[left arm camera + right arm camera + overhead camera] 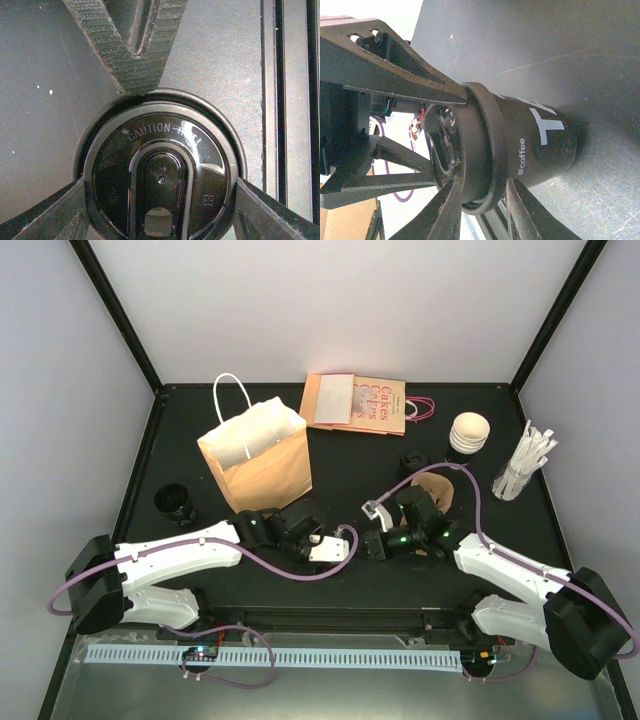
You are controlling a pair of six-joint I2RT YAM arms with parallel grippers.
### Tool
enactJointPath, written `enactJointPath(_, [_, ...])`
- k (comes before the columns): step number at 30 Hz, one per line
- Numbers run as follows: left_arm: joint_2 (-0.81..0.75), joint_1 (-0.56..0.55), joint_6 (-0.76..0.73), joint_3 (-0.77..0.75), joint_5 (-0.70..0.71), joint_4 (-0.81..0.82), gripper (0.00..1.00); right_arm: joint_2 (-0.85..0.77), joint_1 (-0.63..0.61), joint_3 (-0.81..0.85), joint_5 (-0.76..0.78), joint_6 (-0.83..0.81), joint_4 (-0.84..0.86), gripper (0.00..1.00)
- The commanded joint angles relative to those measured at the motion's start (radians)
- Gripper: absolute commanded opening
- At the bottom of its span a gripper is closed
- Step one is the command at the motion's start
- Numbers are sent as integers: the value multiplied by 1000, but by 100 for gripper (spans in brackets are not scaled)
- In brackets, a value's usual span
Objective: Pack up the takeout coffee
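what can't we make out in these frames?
- Right wrist: the takeout coffee print beyond "#coffee" wraps out of sight.
- Left wrist: its wall is hidden under the lid, and the lid's near rim is cut off by the bottom edge.
- Top view: it is lost between the left gripper and right gripper.
- Top view: the paper bag contents are hidden behind its walls.

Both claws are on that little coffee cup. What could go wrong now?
The left gripper pinches only the lid, so lifting might pop it off the takeout coffee. The right gripper crowds the same lid; the two could clash. The paper bag stands free and might tip.
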State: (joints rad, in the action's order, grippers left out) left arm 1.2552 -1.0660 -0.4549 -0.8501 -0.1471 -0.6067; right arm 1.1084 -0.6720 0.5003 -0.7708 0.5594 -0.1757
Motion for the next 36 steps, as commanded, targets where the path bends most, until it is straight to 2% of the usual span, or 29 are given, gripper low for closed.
enactJointPath(1, [19,5,-8,-19,-28,26,57,15,0,-25,-33,7,57,28])
enactJointPath(17, [19,5,-10,-16,-28,25,57,39,-1,-17,-25,13,69,25])
enactJointPath(36, [83,3,-5,-5,-32,39,57,170,-1,-54,15,-14,95,18])
